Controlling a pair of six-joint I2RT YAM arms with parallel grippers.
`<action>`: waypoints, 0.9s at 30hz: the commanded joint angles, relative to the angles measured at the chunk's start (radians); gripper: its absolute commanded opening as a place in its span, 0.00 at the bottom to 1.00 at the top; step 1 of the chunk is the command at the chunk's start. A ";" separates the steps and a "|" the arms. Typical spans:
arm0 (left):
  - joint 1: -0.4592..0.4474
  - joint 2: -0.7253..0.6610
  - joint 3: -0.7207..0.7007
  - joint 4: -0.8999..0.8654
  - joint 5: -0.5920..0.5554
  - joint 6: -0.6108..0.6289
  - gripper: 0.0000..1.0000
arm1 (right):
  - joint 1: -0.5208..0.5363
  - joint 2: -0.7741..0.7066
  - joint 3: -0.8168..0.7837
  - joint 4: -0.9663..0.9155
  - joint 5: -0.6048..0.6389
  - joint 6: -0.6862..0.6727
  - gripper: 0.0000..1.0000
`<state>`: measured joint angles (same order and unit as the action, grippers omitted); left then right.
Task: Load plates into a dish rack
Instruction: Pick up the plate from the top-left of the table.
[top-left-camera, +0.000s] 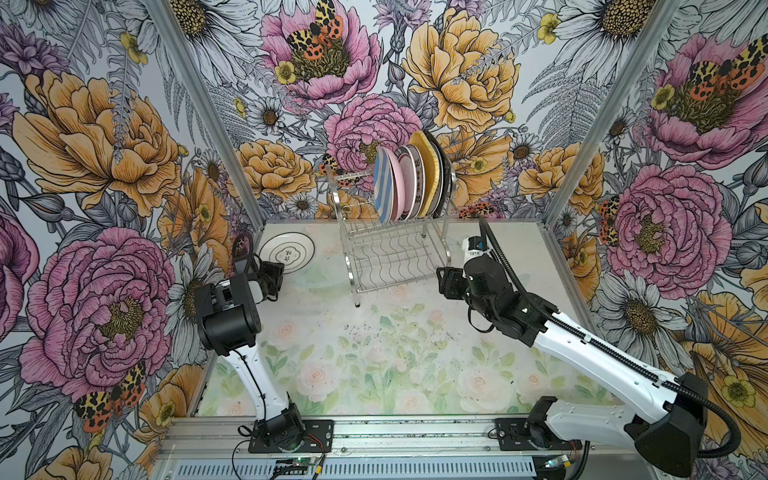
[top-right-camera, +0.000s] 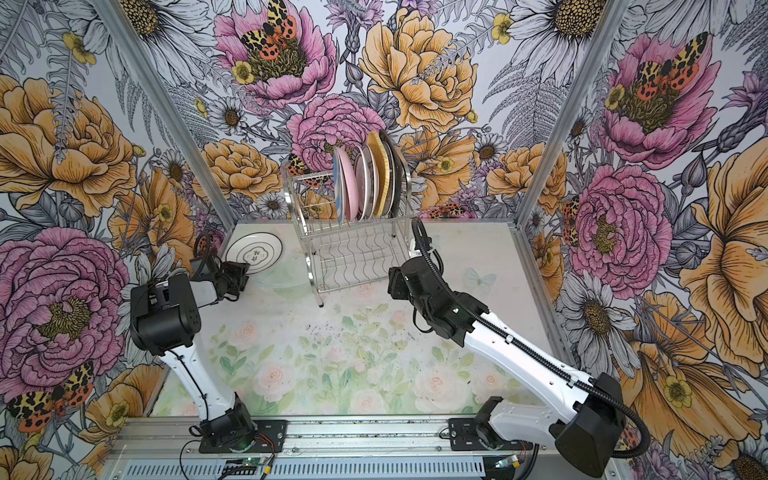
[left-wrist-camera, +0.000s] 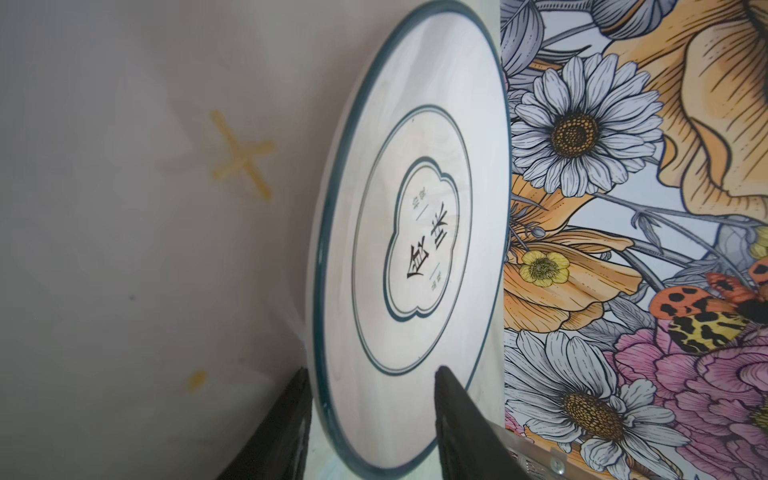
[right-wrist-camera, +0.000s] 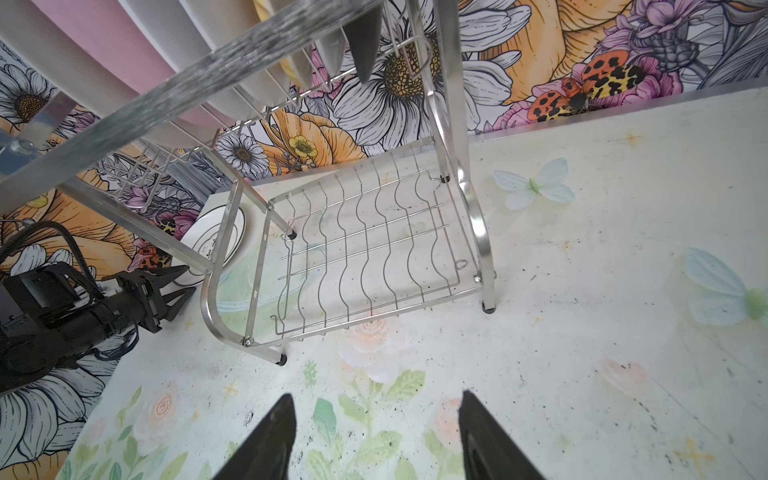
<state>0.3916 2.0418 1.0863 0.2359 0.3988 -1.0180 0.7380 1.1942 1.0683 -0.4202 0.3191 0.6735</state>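
Grasping white round dark-ringed plate (left-wrist-camera: 415, 249) | left gripper (left-wrist-camera: 370, 370) jaws straddling rim, grip indeterminate | right gripper (right-wrist-camera: 377, 395) jaws released, empty | seating rim deep before lifting

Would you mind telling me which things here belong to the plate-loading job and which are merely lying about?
Job: white ringed plate, dish rack, racked plates, left gripper.
Not job: floral table cover, flowered wall panels.

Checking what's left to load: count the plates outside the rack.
1: the white ringed plate on the table, far left, at the left gripper. A faint clear shape beside it may be another.
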 joint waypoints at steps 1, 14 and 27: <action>0.011 0.039 0.006 0.012 0.000 -0.044 0.47 | -0.006 0.009 0.005 0.022 -0.006 0.013 0.63; 0.014 0.099 0.007 0.079 0.025 -0.123 0.34 | -0.008 0.016 0.010 0.024 -0.012 0.016 0.62; 0.016 0.111 0.003 0.085 0.045 -0.129 0.01 | -0.010 0.011 0.005 0.023 -0.012 0.021 0.62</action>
<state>0.4000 2.1265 1.1019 0.3500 0.4370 -1.1618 0.7376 1.2076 1.0683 -0.4168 0.3157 0.6888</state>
